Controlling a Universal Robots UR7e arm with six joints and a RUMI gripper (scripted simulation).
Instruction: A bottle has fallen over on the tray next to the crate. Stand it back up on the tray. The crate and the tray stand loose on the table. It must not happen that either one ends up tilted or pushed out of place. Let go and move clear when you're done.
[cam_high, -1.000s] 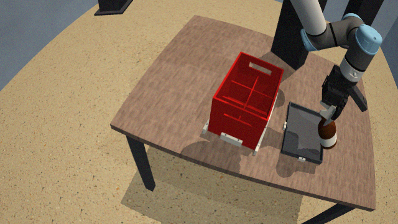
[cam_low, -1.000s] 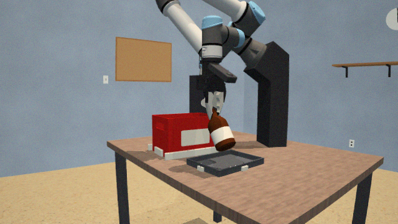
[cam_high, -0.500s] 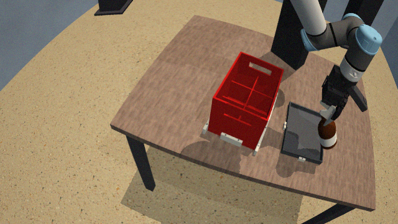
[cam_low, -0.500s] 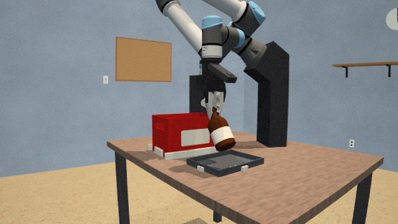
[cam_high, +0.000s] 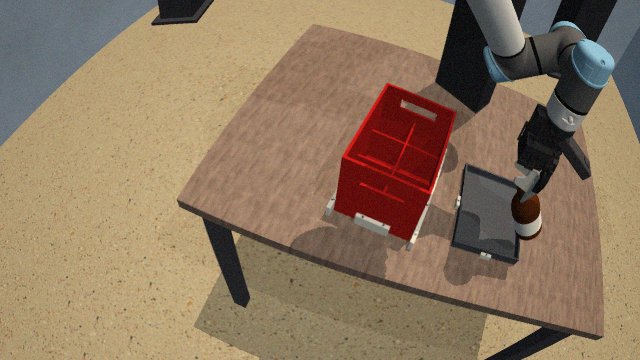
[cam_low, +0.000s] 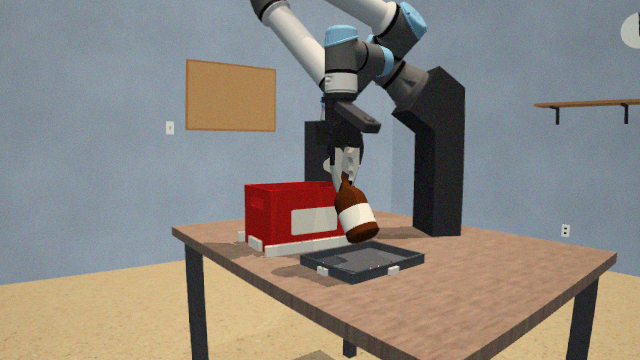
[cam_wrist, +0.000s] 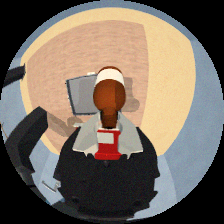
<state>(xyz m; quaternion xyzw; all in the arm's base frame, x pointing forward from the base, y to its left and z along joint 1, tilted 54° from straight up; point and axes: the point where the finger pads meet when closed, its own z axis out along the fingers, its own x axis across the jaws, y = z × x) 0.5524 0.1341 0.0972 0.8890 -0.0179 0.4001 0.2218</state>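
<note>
We observed the wooden table (cam_high: 280, 145) (cam_low: 450, 290) (cam_wrist: 55, 55) bearing the other items. The red crate (cam_high: 385, 200) (cam_low: 270, 215) (cam_wrist: 115, 154) sat upright on it, with pale blocks (cam_high: 372, 224) (cam_low: 305, 246) along its foot. Near the crate, apart from it, the dark shallow tray (cam_high: 487, 252) (cam_low: 354, 276) (cam_wrist: 70, 97) lay flat. We noted the gripper (cam_high: 531, 189) (cam_low: 345, 179) (cam_wrist: 109, 111) closed on the neck of the brown bottle (cam_high: 526, 207) (cam_low: 351, 200) (cam_wrist: 109, 95). The bottle was held tilted, neck up, its base raised clear of the tray. Its white label (cam_high: 528, 226) (cam_low: 357, 216) (cam_wrist: 110, 76) wrapped the lower body.

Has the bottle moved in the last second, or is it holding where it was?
No, no visible shift: in the top view the bottle overlaps the same side of the tray as before.
</note>
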